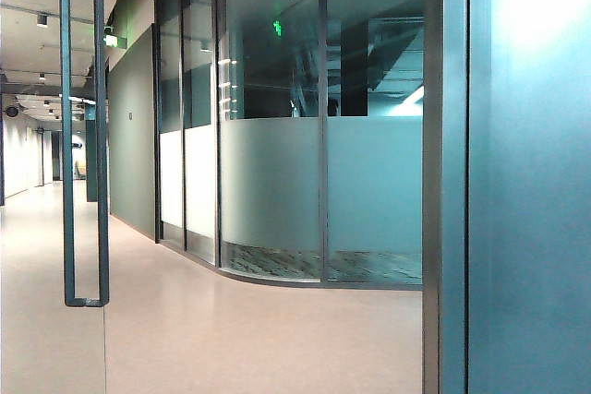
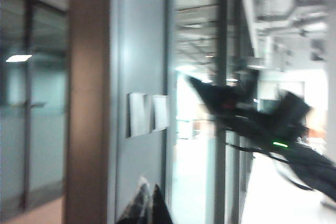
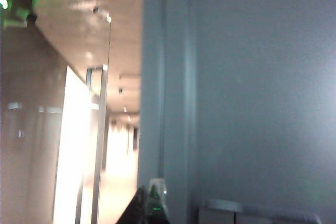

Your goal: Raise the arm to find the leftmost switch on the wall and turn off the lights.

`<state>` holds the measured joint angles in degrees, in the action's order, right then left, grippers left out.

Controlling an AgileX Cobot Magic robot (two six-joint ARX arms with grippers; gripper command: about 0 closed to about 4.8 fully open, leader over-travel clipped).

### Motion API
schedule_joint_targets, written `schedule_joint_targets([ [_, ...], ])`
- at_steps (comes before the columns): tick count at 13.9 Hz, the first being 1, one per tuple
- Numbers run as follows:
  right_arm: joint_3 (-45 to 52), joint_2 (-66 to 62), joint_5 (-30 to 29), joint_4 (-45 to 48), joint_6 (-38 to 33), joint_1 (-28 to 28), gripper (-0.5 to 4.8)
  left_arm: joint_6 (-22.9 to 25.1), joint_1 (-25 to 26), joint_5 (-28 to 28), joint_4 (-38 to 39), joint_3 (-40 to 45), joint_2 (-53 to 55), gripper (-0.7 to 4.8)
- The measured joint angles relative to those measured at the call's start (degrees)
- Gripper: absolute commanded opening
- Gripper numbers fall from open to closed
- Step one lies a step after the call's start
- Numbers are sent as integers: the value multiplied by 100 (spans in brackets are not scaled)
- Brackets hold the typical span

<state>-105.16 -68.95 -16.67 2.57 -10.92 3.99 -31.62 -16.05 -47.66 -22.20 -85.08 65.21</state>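
Left gripper (image 2: 146, 208) raised near switch (image 2: 148, 114); right gripper (image 3: 149, 208) beside wall (image 3: 262, 103).

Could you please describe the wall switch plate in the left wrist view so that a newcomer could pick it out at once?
Start at the grey wall panel between the brown column and the glass partition. The switch plate sits on it, above the left gripper, whose blurred tips point up at it; the right gripper is also near the wall. It is the only pair of pale raised blocks on that plain surface.
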Motion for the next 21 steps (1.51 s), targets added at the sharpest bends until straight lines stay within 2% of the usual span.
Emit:
schedule_joint_targets([
  [1, 9, 166, 4, -289, 96, -2, -1, 92, 31, 284, 363, 0, -125, -5],
  [4, 7, 702, 7, -1353, 483, -2, -1, 1703, 243, 2020, 2275, -2, -909, -5],
  [5, 9, 815, 7, -1679, 638, -2, -1, 2332, 234, 2828, 2938, -2, -1174, -5],
  [6, 105, 970, 9, -2063, 743, -2, -1, 3051, 238, 3926, 3628, 0, -1519, -5],
  [8, 914, 1545, 105, -2284, 780, -2, -1, 3641, 240, 4975, 4028, 197, -2094, -5],
  [10, 2063, 2339, 699, -2129, 780, -2, -1, 3960, 240, 5840, 3956, 979, -2935, -5],
  [12, 3311, 3132, 1130, -1722, 780, -2, -1, 3982, 240, 6273, 3696, 2052, -3633, -5],
  [15, 4798, 4065, 1421, -1314, 780, -2, -1, 3993, 240, 6791, 3171, 3467, -4395, -5],
  [16, 5132, 4253, 1519, -1261, 780, -2, -1, 3993, 240, 6804, 3051, 3705, -4457, -5],
  [19, 5805, 4649, 1550, -1084, 780, -2, -1, 3985, 238, 6192, 3060, 4299, -4513, -5],
  [21, 5864, 4647, 1541, -1510, 780, -2, -1, 3965, 236, 6061, 3126, 4391, -4507, -5],
])
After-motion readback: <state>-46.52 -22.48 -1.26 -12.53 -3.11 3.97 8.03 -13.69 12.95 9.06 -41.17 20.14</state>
